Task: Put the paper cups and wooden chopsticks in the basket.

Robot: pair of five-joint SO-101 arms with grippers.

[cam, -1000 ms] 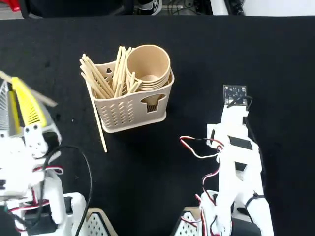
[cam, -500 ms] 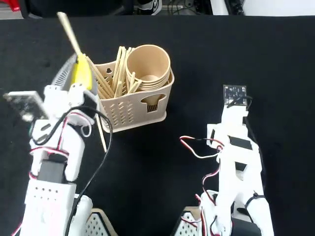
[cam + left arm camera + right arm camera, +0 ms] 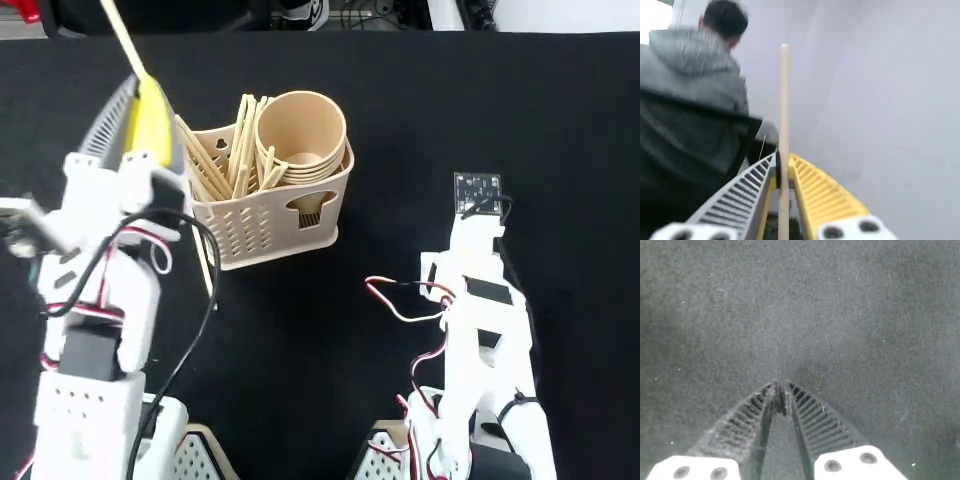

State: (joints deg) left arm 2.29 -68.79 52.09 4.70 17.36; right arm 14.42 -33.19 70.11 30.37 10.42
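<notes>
Left tool (image 3: 783, 162) clamps 1 chopstick (image 3: 784, 100), raised beside basket (image 3: 265, 230) — next: tip it over the rim, release. Right tool (image 3: 779, 392) closed, empty.

2 white arms (image 3: 480, 330), red and black cables (image 3: 395, 295), left gripper (image 3: 782, 158) ribbed, 1 yellow finger, 1 grey

Black tablecloth (image 3: 420, 110), pale grey wall (image 3: 880, 75) (dark mesh chair (image 3: 685, 145) before it)

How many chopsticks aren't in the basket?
2: one chopstick in the left gripper, raised beside the basket; another chopstick on the table by the basket. The arm may hide more.
</notes>
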